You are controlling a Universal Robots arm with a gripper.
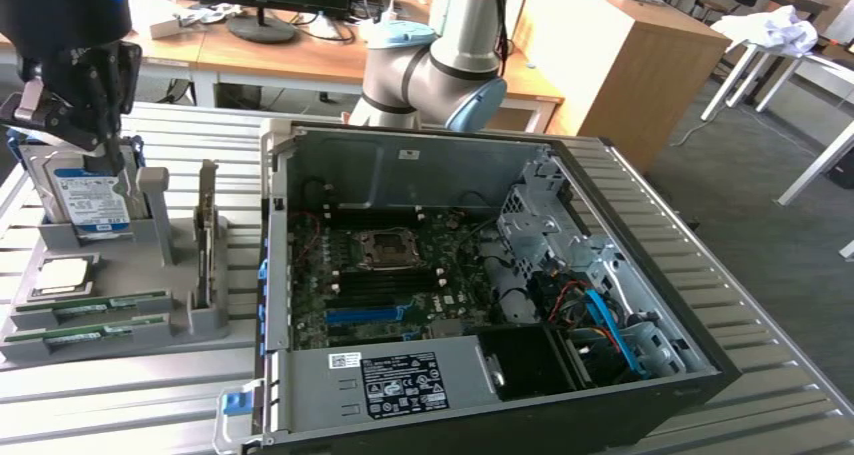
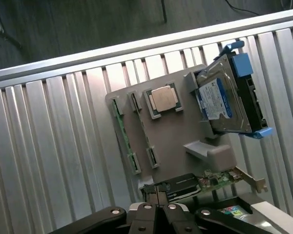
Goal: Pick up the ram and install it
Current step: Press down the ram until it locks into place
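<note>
Overhead, black jaws pressed shut on nothing hover above a grey moulded holder (image 1: 200,320) on the ribbed metal tabletop (image 1: 134,400) — its near slots cradle the ram (image 1: 96,304), thin, flat, green.

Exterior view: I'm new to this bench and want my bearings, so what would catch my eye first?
The open computer case fills the middle, its motherboard laid bare. On the exterior view's left, a grey holder carries a blue-labelled hard drive standing upright and the green ram lying in its slot. The dark tool hangs shut in front of the drive.
</note>
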